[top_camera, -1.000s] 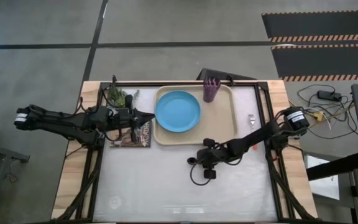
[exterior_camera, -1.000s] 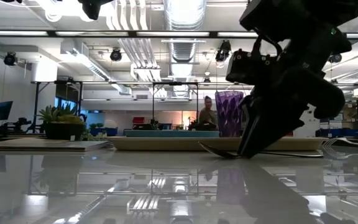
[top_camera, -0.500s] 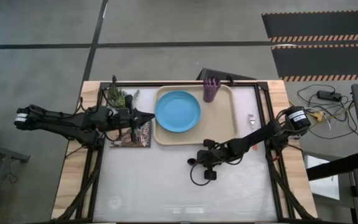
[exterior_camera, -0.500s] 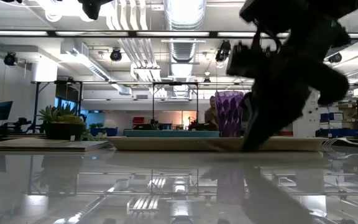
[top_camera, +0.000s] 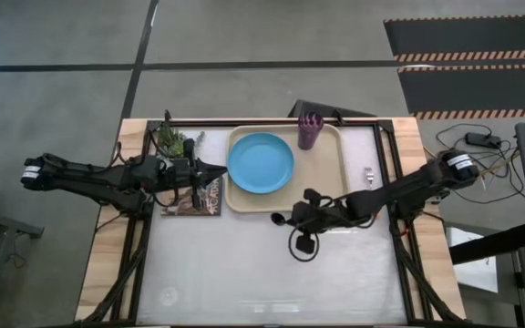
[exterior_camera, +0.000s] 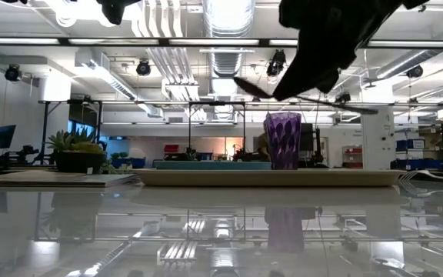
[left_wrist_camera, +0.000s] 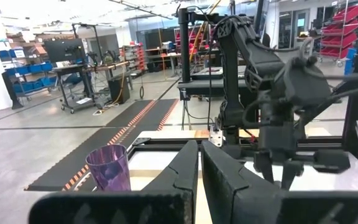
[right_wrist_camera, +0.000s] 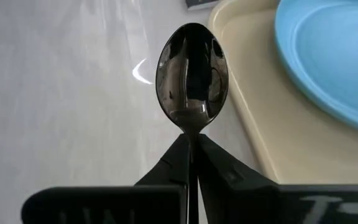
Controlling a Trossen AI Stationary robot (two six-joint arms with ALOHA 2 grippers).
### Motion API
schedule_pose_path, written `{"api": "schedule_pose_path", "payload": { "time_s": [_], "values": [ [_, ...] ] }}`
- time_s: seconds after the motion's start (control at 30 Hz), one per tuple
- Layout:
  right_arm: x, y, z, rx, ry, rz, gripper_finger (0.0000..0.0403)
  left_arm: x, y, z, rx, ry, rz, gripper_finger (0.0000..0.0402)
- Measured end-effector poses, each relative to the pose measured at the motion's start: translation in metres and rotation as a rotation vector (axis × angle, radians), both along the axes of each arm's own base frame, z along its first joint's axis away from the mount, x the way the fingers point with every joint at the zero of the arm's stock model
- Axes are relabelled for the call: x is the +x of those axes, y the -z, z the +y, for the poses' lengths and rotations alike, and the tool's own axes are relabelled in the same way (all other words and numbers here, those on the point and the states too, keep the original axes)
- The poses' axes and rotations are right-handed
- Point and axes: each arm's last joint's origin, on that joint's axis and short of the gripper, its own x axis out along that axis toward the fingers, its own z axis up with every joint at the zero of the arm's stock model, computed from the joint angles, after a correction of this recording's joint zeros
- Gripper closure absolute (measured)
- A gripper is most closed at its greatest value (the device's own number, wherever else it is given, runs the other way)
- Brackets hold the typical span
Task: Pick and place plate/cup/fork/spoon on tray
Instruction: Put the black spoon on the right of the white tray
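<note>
Where fingers pinch its handle, spoon [right_wrist_camera: 192, 78] in right pincer [right_wrist_camera: 190, 163], beside tray [right_wrist_camera: 253, 112].

bright even light from ceiling lamps; the glossy table [exterior_camera: 206, 231] mirrors them. the right gripper [exterior_camera: 325, 46] is a dark silhouette.

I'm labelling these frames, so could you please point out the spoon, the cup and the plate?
spoon [right_wrist_camera: 192, 79]: right wrist view, middle of its bowl.
cup [exterior_camera: 282, 141]: low view, ridged side wall.
plate [top_camera: 261, 163]: high view, flat centre.
</note>
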Motion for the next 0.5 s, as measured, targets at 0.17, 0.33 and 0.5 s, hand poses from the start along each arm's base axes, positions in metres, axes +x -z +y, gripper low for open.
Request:
{"api": "schedule_pose_path", "payload": {
  "time_s": [0.17,0.33,0.5],
  "values": [
    [-0.011,-0.011,-0.005,-0.032,0.073,0.002,0.0394,0.000,0.000,0.000,0.000,0.000,0.000,0.0398],
    [-0.027,-0.014,-0.028,0.051,0.399,0.063,0.0394,0.000,0.000,0.000,-0.001,0.000,-0.001,0.0398],
    [-0.045,-0.001,-0.051,0.099,0.709,0.217,0.0394,0.000,0.000,0.000,-0.001,0.000,-0.001,0.0398]
  ]
}}
